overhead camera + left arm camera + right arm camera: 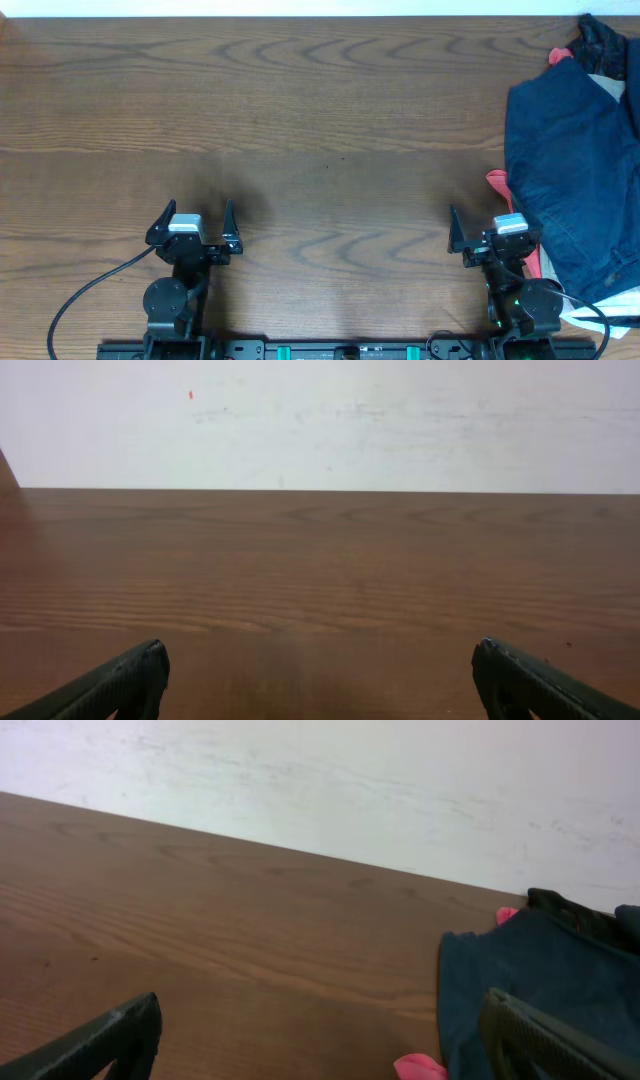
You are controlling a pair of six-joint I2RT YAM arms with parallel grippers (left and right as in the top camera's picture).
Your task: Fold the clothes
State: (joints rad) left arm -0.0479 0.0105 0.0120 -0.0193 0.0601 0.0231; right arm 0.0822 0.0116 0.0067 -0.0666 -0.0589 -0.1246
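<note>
— Starting with the biggest thing, what do you see?
— A dark wooden table (300, 120), bare grain across most of it, with a pale wall (400, 420) behind it in both wrist views.
— And the clothes?
— The navy denim shorts (575, 190) lie in a rumpled, unfolded heap at the table's right edge, running from the far corner down toward the near side. The right wrist view has them just ahead and to the right of that arm's fingers.
— The grippers?
— Both sit at the near edge, well apart. The left gripper (197, 212) is spread wide over bare wood, nothing between its fingers. The right gripper (488, 225) is likewise spread and empty. Its outer finger is just beside the shorts; whether it touches them I cannot tell.
— Anything smaller?
— A red cloth (498, 182) peeks out from under the shorts' left side, and a beige garment (608, 88) shows near the far corner, partly covered by denim.
</note>
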